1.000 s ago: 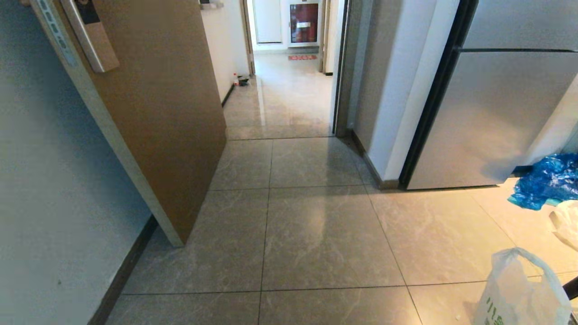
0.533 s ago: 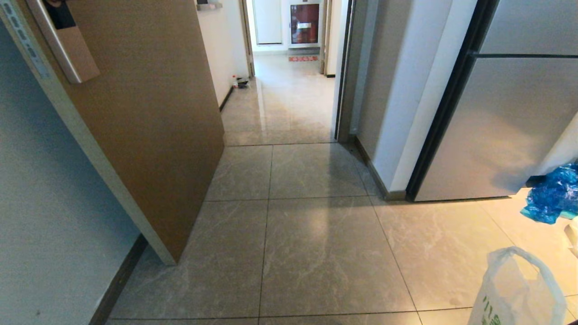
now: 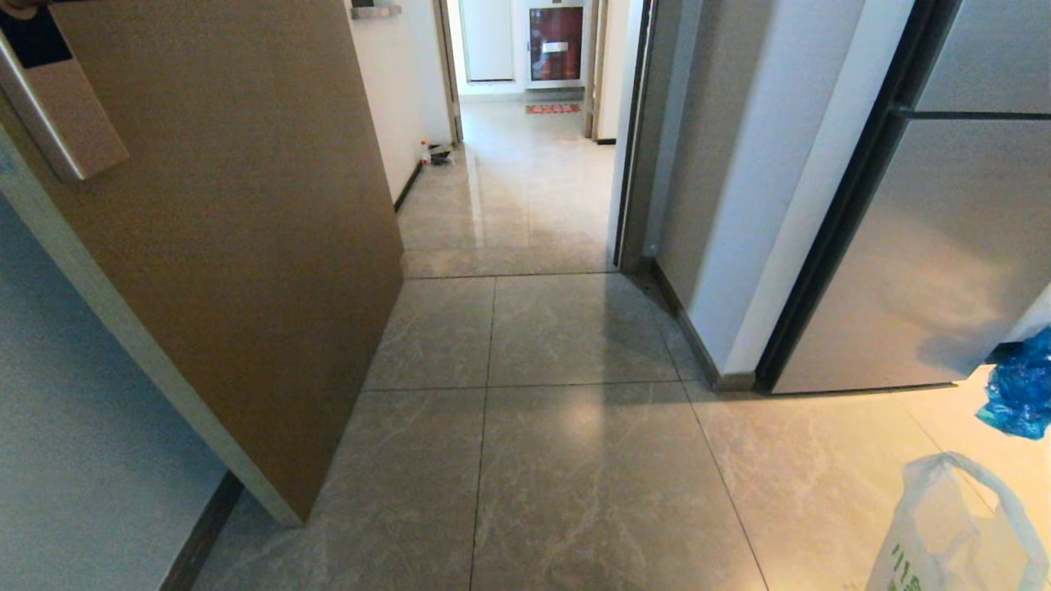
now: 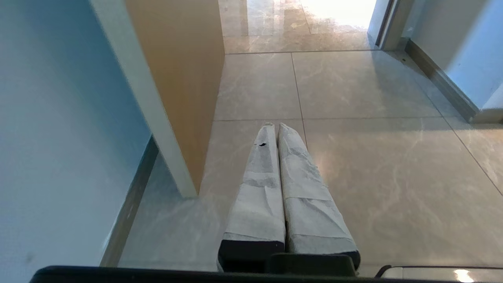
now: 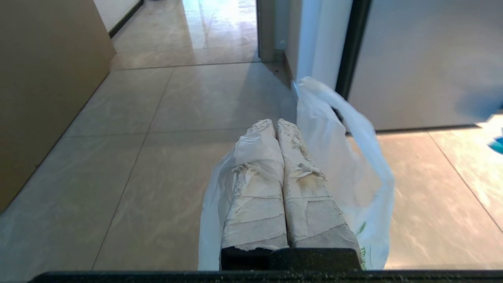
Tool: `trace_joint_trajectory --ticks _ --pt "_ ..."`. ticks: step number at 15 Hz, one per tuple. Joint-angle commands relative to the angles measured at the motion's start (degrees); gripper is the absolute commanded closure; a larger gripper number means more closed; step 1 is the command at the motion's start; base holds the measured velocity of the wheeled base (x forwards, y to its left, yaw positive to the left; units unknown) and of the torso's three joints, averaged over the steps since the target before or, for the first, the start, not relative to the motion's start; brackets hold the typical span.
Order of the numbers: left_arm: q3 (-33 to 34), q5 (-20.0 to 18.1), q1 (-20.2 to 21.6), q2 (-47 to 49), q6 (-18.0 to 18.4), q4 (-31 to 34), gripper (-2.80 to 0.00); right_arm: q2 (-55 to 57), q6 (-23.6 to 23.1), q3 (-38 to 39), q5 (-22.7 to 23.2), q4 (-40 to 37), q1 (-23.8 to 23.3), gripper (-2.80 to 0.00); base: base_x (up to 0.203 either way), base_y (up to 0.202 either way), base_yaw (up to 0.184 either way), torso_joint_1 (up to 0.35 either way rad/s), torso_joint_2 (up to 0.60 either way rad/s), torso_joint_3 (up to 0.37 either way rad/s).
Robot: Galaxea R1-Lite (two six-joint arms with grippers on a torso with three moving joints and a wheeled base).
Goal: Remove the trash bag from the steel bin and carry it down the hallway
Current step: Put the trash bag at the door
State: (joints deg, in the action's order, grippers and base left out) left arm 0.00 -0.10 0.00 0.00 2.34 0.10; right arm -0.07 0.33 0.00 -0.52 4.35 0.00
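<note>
Tiles (image 3: 591, 476) of glossy grey-beige marble fill most of what I see from my head, running ahead through a doorway into the hallway (image 3: 525, 189). On my left an open brown door (image 3: 238, 246) stands edge-on, its metal handle plate (image 3: 57, 123) up near the corner of the view. On my right a steel-fronted fridge (image 3: 928, 271) stands beside a pale wall corner (image 3: 739, 205). At the hallway's far end sit a glass-fronted cabinet with red inside (image 3: 555, 41) and a red striped floor sign (image 3: 552, 107). A crumpled blue plastic bag (image 3: 1018, 386) lies on the floor by the fridge.

The trash bag (image 5: 346, 169) hangs from my right gripper (image 5: 275, 124), low on my right side; its translucent white plastic drapes over and around both taped fingers (image 5: 255, 188), one loop handle standing up beside them, green print showing near the bottom. Those fingers are pressed together on the bag's plastic.

My left gripper (image 4: 274, 126) hangs over bare tile beside the door's edge, its wrapped fingers (image 4: 259, 184) closed flat against each other with nothing between them.
</note>
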Motion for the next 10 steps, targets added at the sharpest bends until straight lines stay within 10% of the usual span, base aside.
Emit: trace_joint_trajectory --ticks 1,10 --pt "0.1 0.1 0.0 0.0 -0.1 0.0 0.0 0.0 0.0 1.8 -0.1 0.1 0.0 0.0 0.19 0.0 0.002 0.002 0.0 0.003" --pt "0.1 0.1 0.0 0.0 -0.1 0.0 0.0 0.0 0.0 1.8 -0.1 0.0 0.0 0.0 0.193 0.0 0.001 0.002 0.0 0.004"
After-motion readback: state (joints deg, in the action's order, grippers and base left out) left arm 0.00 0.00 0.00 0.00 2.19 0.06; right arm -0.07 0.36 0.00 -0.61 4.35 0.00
